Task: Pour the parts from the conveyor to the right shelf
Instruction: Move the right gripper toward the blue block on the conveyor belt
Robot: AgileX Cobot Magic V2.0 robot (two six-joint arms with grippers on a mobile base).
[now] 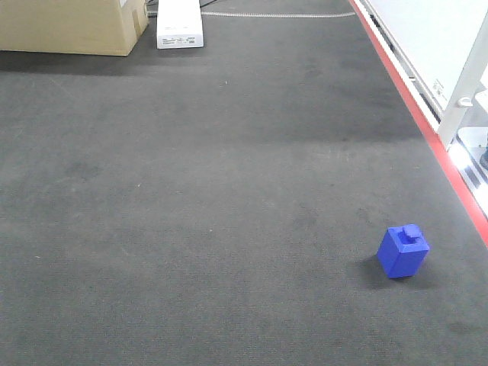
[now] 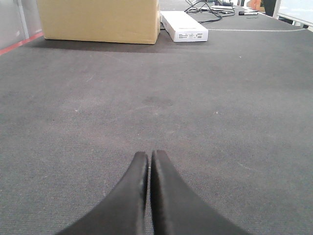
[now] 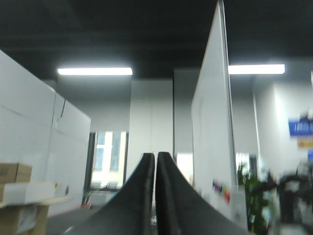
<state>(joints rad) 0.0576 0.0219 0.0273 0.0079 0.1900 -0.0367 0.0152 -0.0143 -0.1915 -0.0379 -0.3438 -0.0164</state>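
Observation:
A small bright-blue cube part (image 1: 402, 251) with a raised stud on top sits tilted on the dark-grey ribbed conveyor belt (image 1: 213, 198), at the front right near the belt's red edge strip (image 1: 427, 130). My left gripper (image 2: 148, 154) is shut and empty, low over the belt (image 2: 195, 112); the part does not show in its view. My right gripper (image 3: 156, 155) is shut and empty, raised and pointing out across the room. Neither gripper shows in the front view. The right shelf with rollers is out of view.
A cardboard box (image 1: 72, 27) and a flat white box (image 1: 180, 24) stand at the belt's far end; both also show in the left wrist view, the cardboard box (image 2: 98, 20) and the white box (image 2: 184, 27). A white frame (image 1: 450, 69) runs beyond the red strip.

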